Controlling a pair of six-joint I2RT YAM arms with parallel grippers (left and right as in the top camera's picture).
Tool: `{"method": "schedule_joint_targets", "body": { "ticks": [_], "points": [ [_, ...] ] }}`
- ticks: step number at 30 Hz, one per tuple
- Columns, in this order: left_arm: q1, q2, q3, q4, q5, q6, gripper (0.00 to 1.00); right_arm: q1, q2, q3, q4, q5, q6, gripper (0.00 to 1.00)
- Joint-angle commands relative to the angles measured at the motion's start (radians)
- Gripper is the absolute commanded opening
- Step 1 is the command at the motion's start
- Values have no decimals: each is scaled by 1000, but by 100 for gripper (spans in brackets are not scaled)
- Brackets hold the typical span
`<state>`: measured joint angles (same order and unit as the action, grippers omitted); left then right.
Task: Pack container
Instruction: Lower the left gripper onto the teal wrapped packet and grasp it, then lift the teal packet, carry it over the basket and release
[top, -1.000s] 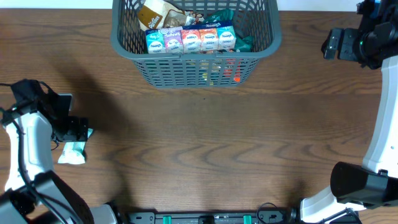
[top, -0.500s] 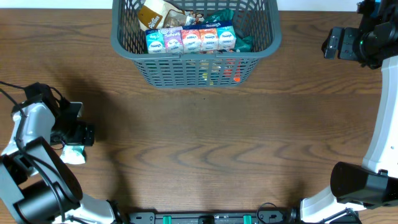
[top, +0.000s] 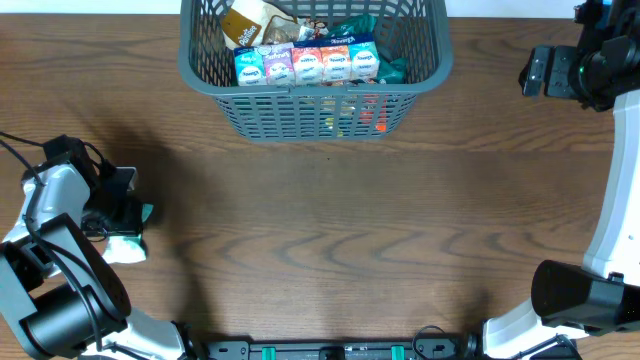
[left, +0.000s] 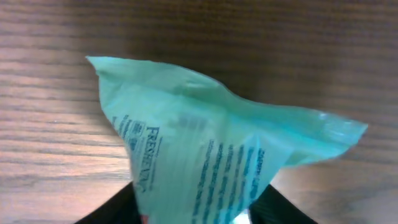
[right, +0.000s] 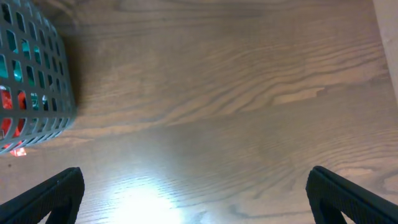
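The container (top: 312, 84), a dark grey lattice basket, stands at the far middle of the table, and its corner (right: 38, 93) shows at the left of the right wrist view. It holds a row of small tissue packs (top: 306, 63), a brown bag and teal packets. A pale green packet (left: 211, 162) with printed text lies on the table at the left (top: 124, 247). My left gripper (top: 128, 213) is shut on it, a dark finger (left: 115, 208) pressed against each side. My right gripper (right: 199, 202) hangs open over bare wood at the far right (top: 534, 71).
The table is brown wood grain. The right arm's base (top: 585, 292) stands at the near right edge. A black rail (top: 330, 350) runs along the front edge. The left arm's body (top: 55, 270) fills the near left corner.
My left arm swung in over the green packet and its jaws narrowed onto it. The packet shifted slightly to the right. The right arm has not moved.
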<state>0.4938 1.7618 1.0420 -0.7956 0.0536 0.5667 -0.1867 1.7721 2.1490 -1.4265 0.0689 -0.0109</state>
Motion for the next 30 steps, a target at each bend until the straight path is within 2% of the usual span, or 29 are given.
{"method": "schedule_joint_targets", "body": {
  "ticks": [1, 6, 8, 10, 14, 17, 23, 26, 30],
  "points": [
    [5, 6, -7, -3, 19, -3, 39, -9, 8, -3, -6, 14, -14, 99],
    [5, 5, -7, -3, 57, -3, 18, -9, 8, -3, -6, 14, -21, 99],
    [4, 5, -5, -2, 93, -3, 6, -9, 8, -3, -7, 13, -21, 99],
    [-1, 3, 5, -3, 121, -15, 6, -9, 8, -3, -8, 13, -21, 99],
    [-31, -12, 66, -16, 146, -126, 6, -9, 8, -3, -8, 13, -21, 99],
    [-68, -19, 161, -105, 146, -143, 6, -9, 8, -3, -8, 13, -21, 99],
    [-177, -19, 504, -285, 146, -235, 6, -9, 8, -3, -6, 13, -21, 99],
    [-231, -19, 706, -314, 146, -288, 6, -9, 8, -3, -7, 13, -21, 99],
    [-321, -19, 970, -311, 145, -288, 6, -9, 8, -3, -11, 9, -21, 99]
  ]
}}
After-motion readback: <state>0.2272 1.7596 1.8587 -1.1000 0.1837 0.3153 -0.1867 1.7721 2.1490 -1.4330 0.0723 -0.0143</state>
